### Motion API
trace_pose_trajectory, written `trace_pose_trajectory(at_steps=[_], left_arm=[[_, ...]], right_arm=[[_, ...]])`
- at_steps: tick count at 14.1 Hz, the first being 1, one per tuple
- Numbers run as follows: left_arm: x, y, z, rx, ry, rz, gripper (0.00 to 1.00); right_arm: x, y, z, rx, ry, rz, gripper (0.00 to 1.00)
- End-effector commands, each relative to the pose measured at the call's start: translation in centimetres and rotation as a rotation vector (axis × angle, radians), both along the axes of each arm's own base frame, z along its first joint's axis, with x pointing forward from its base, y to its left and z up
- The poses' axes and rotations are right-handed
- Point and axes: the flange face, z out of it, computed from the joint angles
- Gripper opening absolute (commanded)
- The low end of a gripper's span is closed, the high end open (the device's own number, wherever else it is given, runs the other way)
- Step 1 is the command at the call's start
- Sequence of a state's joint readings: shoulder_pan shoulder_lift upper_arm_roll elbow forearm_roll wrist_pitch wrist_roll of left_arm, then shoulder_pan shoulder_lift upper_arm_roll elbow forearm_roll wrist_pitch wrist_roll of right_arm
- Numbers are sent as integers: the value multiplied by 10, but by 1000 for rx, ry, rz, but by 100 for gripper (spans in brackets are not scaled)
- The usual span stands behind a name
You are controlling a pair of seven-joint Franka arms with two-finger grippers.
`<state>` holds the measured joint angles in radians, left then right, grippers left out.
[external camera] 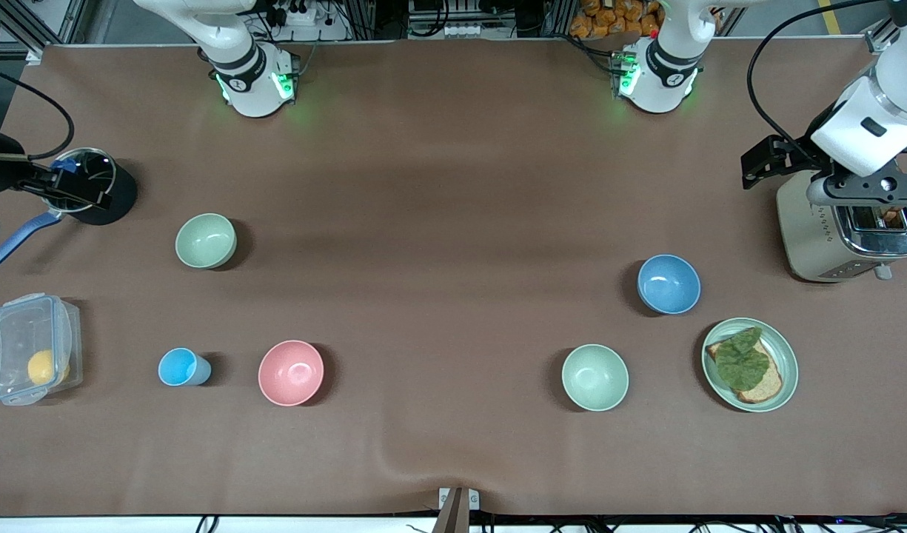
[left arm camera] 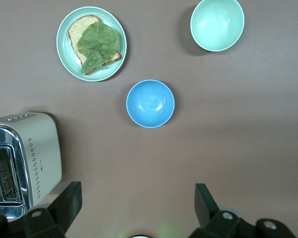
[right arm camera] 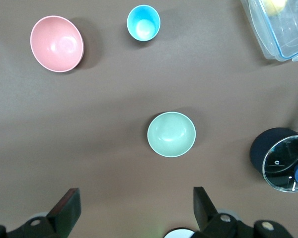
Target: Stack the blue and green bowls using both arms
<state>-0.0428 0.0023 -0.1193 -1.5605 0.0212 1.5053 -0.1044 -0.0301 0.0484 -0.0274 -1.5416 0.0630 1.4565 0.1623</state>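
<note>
Blue bowl [external camera: 668,283] sits beside the toaster [external camera: 842,229]; green bowl [external camera: 206,240] near the pot [external camera: 90,185]. Well apart, nothing stacked. Left gripper [left arm camera: 134,208] held over the toaster, right gripper [right arm camera: 134,208] over the pot, both spread, empty.

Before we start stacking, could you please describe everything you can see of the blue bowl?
The blue bowl is small, round, glossy sky-blue, with a plain smooth rim. It stands upright and empty on the brown table, toward the left arm's end, farther from the front camera than the green plate of toast. Nothing touches it.
</note>
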Motion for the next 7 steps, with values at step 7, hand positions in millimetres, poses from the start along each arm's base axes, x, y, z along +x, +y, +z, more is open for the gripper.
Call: trace_pose_trajectory(at_steps=[7], left_arm=[[1, 6, -1, 0, 11, -29, 100]], right_arm=[[-7, 0, 10, 32, -23, 24, 100]])
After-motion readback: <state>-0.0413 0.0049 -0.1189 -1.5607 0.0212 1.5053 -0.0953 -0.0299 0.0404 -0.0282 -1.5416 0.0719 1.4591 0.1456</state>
